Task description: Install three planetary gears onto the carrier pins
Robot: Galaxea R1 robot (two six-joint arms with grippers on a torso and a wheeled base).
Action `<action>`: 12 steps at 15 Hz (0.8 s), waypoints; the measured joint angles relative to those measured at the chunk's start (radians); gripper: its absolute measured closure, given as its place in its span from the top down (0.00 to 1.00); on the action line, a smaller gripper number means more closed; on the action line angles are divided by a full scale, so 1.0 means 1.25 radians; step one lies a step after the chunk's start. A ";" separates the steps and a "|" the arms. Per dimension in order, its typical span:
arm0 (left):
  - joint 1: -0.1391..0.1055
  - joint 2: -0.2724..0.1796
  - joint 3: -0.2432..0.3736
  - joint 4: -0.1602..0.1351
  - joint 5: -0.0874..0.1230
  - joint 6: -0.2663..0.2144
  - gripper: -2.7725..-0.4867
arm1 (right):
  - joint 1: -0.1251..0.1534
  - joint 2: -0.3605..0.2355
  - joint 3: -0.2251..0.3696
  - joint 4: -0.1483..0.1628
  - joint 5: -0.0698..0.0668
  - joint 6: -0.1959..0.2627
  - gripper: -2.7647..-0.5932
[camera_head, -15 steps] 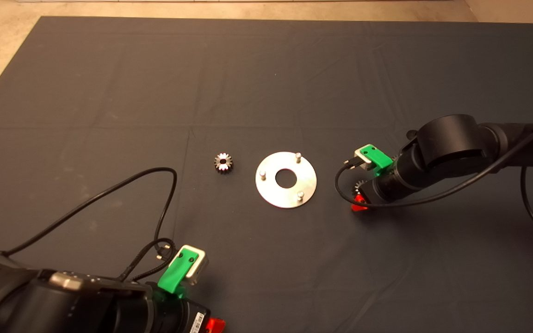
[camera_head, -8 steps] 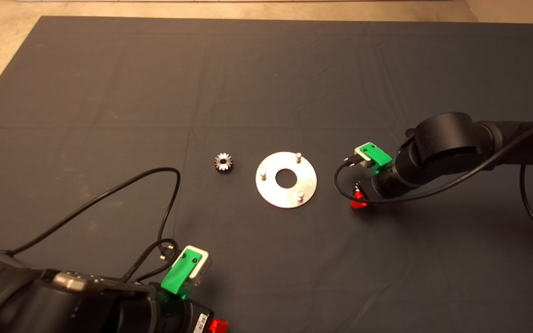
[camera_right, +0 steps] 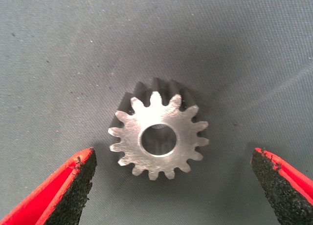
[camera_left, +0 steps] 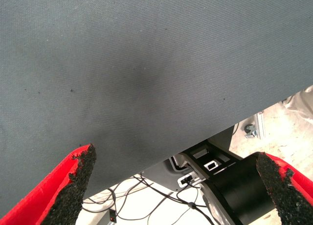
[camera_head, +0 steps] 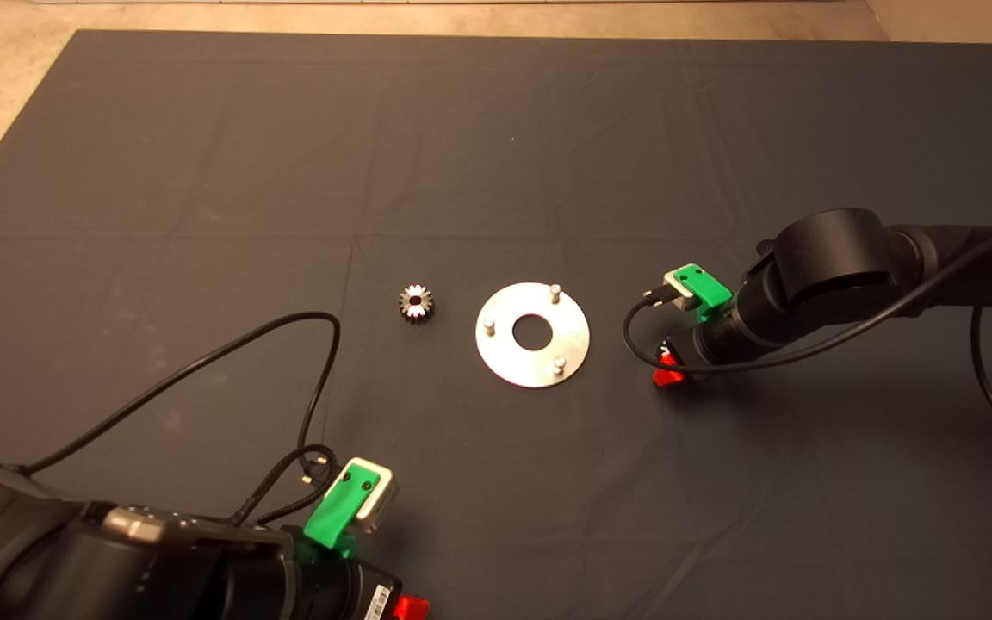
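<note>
The shiny round disc (camera_head: pixel 505 353) lies mid-mat with its three carrier pins (camera_head: pixel 554 293) upright and bare. One planetary gear (camera_head: pixel 416 303) lies flat just left of the disc. A second gear (camera_right: pixel 159 137) lies flat on the mat right of the disc, hidden under the arm in the head view. My right gripper (camera_head: pixel 666 366) hangs over it, open, and in the right wrist view (camera_right: pixel 172 159) one finger (camera_right: pixel 73 191) stands on each side of the gear without touching it. A third gear is out of view. My left gripper (camera_head: pixel 410 607) sits at the mat's near edge, open and empty in the left wrist view (camera_left: pixel 176 159).
A black cable (camera_head: pixel 203 362) loops over the mat from the left arm toward the gear on the left. The left wrist view looks past the mat's edge (camera_left: pixel 195 142) at the robot's base and floor cables.
My right gripper has shifted slightly over the gear by the disc, which no longer shows in the head view. My left gripper has crept a little to the right along the near edge.
</note>
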 joint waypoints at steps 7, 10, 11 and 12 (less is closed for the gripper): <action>0.000 0.006 0.000 0.000 0.000 0.000 0.82 | 0.000 0.000 -0.012 0.000 0.042 0.008 0.81; 0.000 0.016 0.000 0.000 0.000 -0.001 0.82 | 0.000 0.000 -0.012 0.001 0.061 0.021 0.81; 0.000 0.017 0.000 0.000 0.000 -0.001 0.82 | 0.000 0.000 -0.012 0.001 0.061 0.021 0.81; 0.000 0.017 0.000 0.000 0.000 -0.001 0.82 | 0.000 0.000 -0.012 0.001 0.061 0.021 0.81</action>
